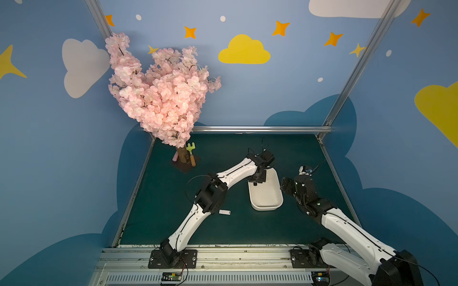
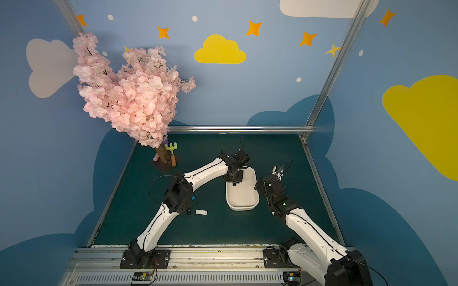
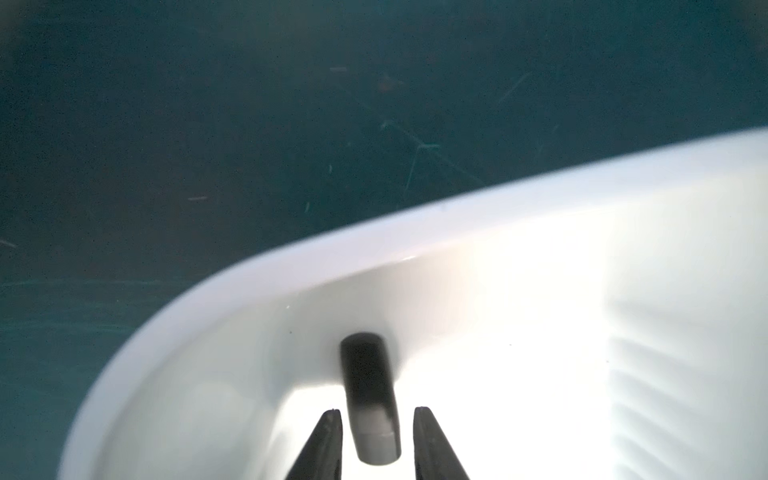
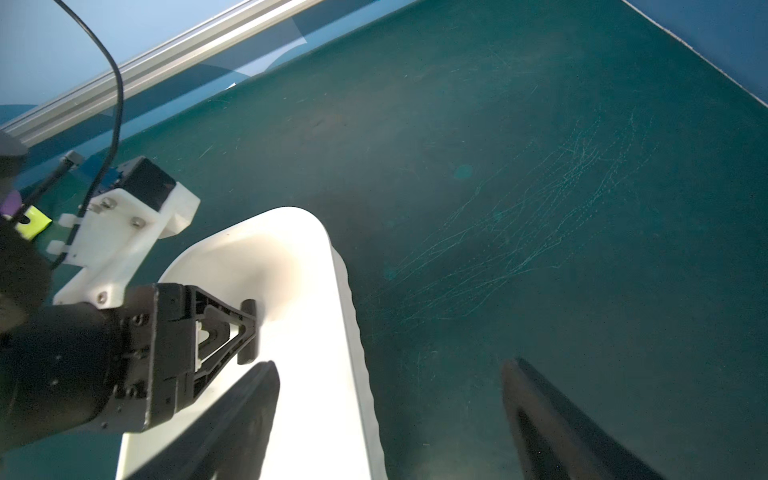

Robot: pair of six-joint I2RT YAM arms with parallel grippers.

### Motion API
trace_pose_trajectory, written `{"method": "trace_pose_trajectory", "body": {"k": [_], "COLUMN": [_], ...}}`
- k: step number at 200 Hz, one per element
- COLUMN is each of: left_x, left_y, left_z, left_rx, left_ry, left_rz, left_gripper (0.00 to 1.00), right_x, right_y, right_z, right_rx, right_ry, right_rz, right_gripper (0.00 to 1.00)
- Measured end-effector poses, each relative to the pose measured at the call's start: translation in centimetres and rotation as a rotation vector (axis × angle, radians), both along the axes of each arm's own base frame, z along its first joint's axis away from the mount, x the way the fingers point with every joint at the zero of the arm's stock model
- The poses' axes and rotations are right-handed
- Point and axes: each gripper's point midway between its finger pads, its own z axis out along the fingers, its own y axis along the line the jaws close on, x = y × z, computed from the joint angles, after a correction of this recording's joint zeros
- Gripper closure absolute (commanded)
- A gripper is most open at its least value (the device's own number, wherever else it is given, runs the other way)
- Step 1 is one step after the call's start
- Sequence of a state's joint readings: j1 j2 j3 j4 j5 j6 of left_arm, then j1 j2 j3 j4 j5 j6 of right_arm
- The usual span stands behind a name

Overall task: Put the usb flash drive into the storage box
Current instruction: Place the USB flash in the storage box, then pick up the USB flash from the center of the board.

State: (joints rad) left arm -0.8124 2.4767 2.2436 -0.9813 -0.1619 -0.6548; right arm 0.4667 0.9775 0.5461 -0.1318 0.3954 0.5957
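Little black usb flash drive [image 3: 369, 386] lies lengthwise in the white shallow plastic storage box [image 3: 249, 266], grey plug toward the gripper tips. The left gripper [image 3: 377, 411] is narrowly parted, clear of the drive on both sides, and the arm is stretched out with the wrist bent down.

In both top views we look from high above the near edge of the table [image 1: 247, 230], steeply down and toward the wall [image 1: 247, 99] behind the storage box [image 1: 267, 198] [image 2: 244, 198]. These two views share almost the whole scene, and the box is small in each. From the left wrist we look very closely down into a rounded corner of the storage box [image 3: 374, 237]. From the right wrist we look from just beside the storage box [image 4: 299, 249], low and near, along it toward the rail [image 4: 166, 62] beyond. Both wrist views share that end of the box and the left gripper [image 4: 248, 332] [image 3: 376, 415].
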Motion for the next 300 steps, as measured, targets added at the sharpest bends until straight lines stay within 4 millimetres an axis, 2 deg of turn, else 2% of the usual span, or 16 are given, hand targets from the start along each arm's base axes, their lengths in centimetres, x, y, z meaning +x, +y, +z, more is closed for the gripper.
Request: {"method": "trace_pose_trajectory", "body": {"k": [12,58,78,96,118,134,147,154,168,184,198,209,231,254,269,300], "left_x": [0.0,-0.4,-0.8,-1.8,-4.3,-6.7,-8.4,-9.4,-11.0,-13.0,-14.5,-15.7,-17.4,-18.1,-18.2,-18.3], "left_y": [0.0,-0.3,-0.5,-0.3,2.3,6.0,10.1,12.6,17.8,23.3,26.5,28.5,30.6,31.2,31.3,31.5], "left_z": [0.1,0.3,1.7,5.4,12.8,18.5,21.6,22.4,22.3,20.1,18.1,16.8,15.5,15.9,16.2,16.2], "left_rx": [-0.001,0.003,0.000,-0.022,-0.074,-0.132,-0.169,-0.181,-0.178,-0.145,-0.119,-0.098,-0.069,-0.080,-0.089,-0.102], "left_ry": [-0.002,0.001,-0.018,-0.068,-0.167,-0.261,-0.329,-0.357,-0.389,-0.382,-0.359,-0.339,-0.314,-0.333,-0.350,-0.360], "left_rz": [-0.001,-0.015,-0.040,-0.067,-0.088,-0.079,-0.045,-0.017,0.055,0.144,0.203,0.240,0.276,0.282,0.282,0.290], "left_gripper": [0.58,0.58,0.58,0.58,0.55,0.54,0.53,0.51,0.47,0.46,0.46,0.46,0.46,0.46,0.46,0.46], "right_x": [0.0,0.0,0.0,0.1,0.1,-0.3,-0.7,-1.0,-1.6,-2.1,-2.7,-3.4,-5.8,-9.1,-10.3,-10.5], "right_y": [0.0,0.0,0.1,0.8,2.5,4.3,6.0,7.1,9.9,13.4,16.5,19.1,23.8,27.6,29.0,30.7], "right_z": [0.0,-0.1,-0.1,0.4,1.4,2.3,3.2,3.8,5.4,7.1,7.9,7.6,5.2,1.0,-1.8,-6.5], "right_rx": [0.002,0.003,0.004,0.012,0.024,0.038,0.048,0.050,0.056,0.064,0.058,0.037,-0.049,-0.156,-0.214,-0.328], "right_ry": [0.000,0.003,0.009,0.007,-0.007,-0.025,-0.037,-0.045,-0.060,-0.067,-0.053,-0.025,0.050,0.149,0.224,0.354], "right_rz": [-0.002,-0.001,0.003,0.046,0.158,0.266,0.358,0.409,0.529,0.667,0.787,0.885,1.061,1.228,1.296,1.349], "right_gripper": [0.12,0.12,0.13,0.13,0.16,0.20,0.20,0.20,0.20,0.20,0.21,0.23,0.23,0.24,0.24,0.28]}}
